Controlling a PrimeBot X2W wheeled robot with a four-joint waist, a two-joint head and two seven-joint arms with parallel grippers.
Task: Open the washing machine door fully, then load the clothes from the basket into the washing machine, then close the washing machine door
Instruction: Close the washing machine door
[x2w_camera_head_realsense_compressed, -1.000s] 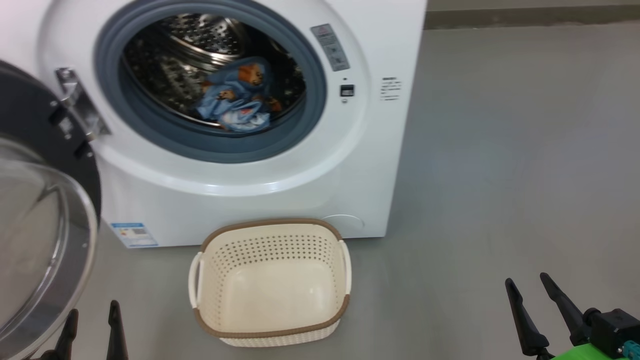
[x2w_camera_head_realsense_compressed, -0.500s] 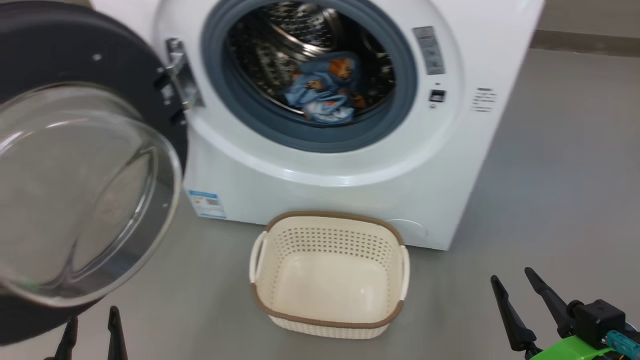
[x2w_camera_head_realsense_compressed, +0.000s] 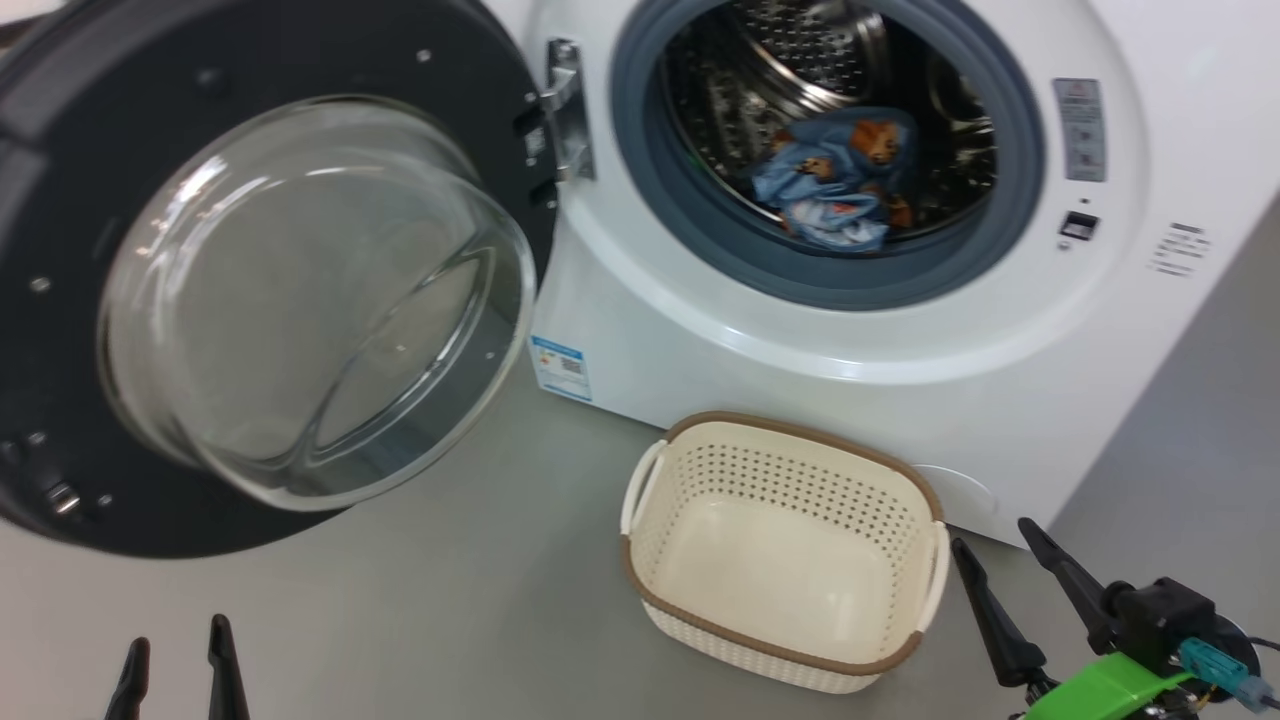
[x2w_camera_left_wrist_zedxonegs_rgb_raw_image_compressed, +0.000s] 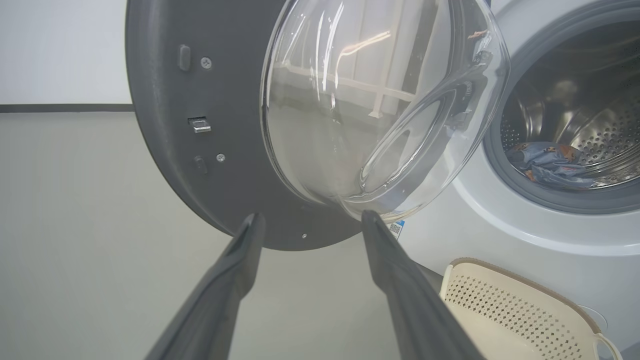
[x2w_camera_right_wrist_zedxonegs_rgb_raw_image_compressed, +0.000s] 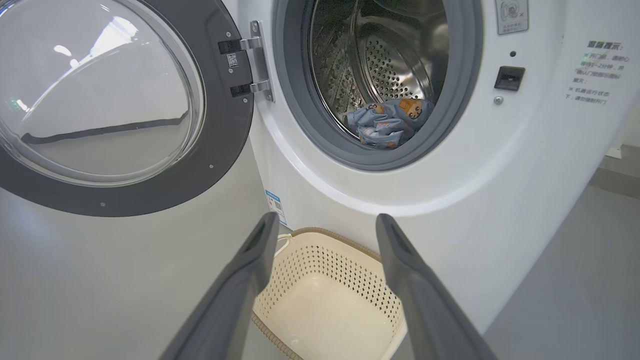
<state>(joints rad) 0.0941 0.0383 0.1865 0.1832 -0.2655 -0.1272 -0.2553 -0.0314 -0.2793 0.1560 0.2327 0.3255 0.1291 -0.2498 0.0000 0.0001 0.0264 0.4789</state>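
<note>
The white washing machine stands with its black door swung wide open to the left, glass porthole bulging toward me. Light blue bear-print clothes lie inside the steel drum, also seen as clothes in the right wrist view. The cream basket sits on the floor before the machine with nothing in it. My left gripper is open at the lower left, below the door; in its wrist view the left gripper points at the door. My right gripper is open beside the basket's right end.
Grey floor spreads around the machine and basket. A blue label is low on the washer front. The door hinge sits left of the grey gasket. A pale wall rises behind the door in the left wrist view.
The head camera has swung left, so the washer and basket shifted right and the open door came fully into view. Both grippers stay open.
</note>
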